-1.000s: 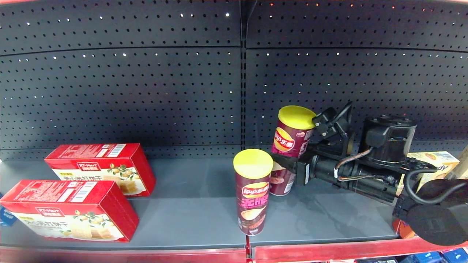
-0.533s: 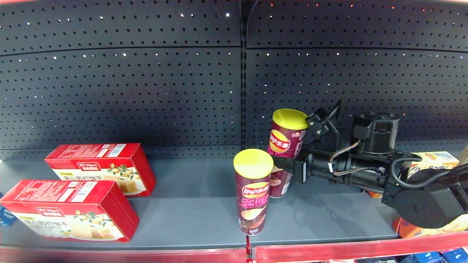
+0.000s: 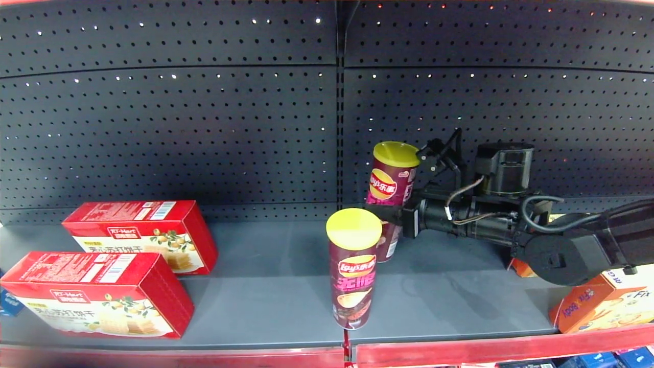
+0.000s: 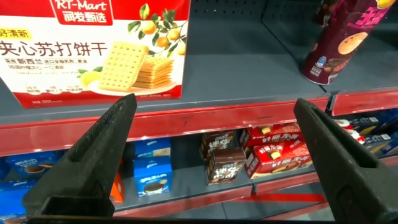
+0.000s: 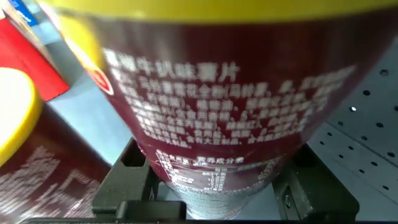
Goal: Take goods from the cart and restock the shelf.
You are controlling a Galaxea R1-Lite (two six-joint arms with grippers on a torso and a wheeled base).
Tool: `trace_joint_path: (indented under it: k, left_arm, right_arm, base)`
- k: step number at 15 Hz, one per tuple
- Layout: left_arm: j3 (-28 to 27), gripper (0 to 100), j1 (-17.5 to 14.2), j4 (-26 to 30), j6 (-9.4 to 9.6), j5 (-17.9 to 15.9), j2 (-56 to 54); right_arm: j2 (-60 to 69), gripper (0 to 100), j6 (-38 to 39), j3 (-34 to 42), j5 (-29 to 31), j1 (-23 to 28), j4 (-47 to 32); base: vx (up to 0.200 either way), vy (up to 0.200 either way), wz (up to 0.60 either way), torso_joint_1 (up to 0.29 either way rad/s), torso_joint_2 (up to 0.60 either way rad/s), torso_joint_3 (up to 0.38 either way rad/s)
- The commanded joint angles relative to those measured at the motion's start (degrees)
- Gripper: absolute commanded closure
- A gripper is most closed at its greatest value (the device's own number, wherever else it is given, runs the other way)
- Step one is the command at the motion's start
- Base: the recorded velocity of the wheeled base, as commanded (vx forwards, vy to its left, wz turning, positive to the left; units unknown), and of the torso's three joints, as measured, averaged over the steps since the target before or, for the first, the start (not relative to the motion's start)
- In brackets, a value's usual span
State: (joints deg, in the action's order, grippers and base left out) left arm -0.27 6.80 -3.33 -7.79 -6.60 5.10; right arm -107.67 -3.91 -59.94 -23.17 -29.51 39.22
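Observation:
My right gripper (image 3: 391, 217) is shut on a maroon chip can (image 3: 388, 191) with a yellow lid, holding it upright over the grey shelf (image 3: 265, 286), toward the pegboard back. Its wrist view has the held can (image 5: 217, 118) close up between the jaws. A second, matching chip can (image 3: 353, 268) stands at the shelf's front edge, just in front and left of the held one; its base shows as chip can (image 4: 339, 46) in the left wrist view. My left gripper (image 4: 208, 149) hangs open below the shelf's red front lip (image 4: 186, 121), nothing between its fingers.
Two red cracker boxes (image 3: 138, 235) (image 3: 94, 294) lie on the shelf's left side. Orange and yellow boxes (image 3: 598, 304) sit at the right end under my right arm. A lower shelf (image 4: 186, 193) holds several small snack boxes.
My right arm has carried the held can leftward and farther back on the shelf, behind the standing can. The standing can and the boxes have not moved.

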Motion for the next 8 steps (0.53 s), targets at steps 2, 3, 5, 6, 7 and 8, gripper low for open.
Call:
trace_joint_path:
  k: [2, 3, 5, 6, 7, 8]
  left_arm:
    - [0.0, 0, 0.0, 0.0, -0.03, 0.0, 0.1]
    - [0.0, 0, 0.0, 0.0, -0.03, 0.0, 0.1]
    - [0.0, 0, 0.0, 0.0, 0.06, 0.0, 0.1]
    - [0.0, 0, 0.0, -0.1, 0.06, 0.0, 0.0]
    - [0.0, 0, 0.0, 0.0, 0.06, 0.0, 0.1]
    - [0.0, 0, 0.0, 0.0, 0.23, 0.0, 0.1]
  right_arm:
    - [-1.8, 100, -0.1, -1.0, -0.1, -0.4, 0.1]
    - [-2.5, 100, -0.5, -1.4, -0.2, -0.4, 0.1]
    - [-3.3, 100, -1.4, -2.5, -0.8, -0.3, 0.2]
    - [-4.0, 100, -1.4, -3.3, -1.3, -0.3, 0.1]
    - [-4.3, 100, -1.6, -3.3, -1.3, -0.3, 0.2]
    - [-4.7, 100, -1.8, -3.4, -1.3, -0.1, 0.2]
  base:
    - [0.0, 0.0, 0.0, 0.0, 0.0, 0.0]
    - [0.0, 0.0, 0.0, 0.0, 0.0, 0.0]
    - [0.0, 0.0, 0.0, 0.0, 0.0, 0.0]
    - [0.0, 0.0, 0.0, 0.0, 0.0, 0.0]
    - [0.0, 0.0, 0.0, 0.0, 0.0, 0.0]
    - [0.0, 0.0, 0.0, 0.0, 0.0, 0.0]
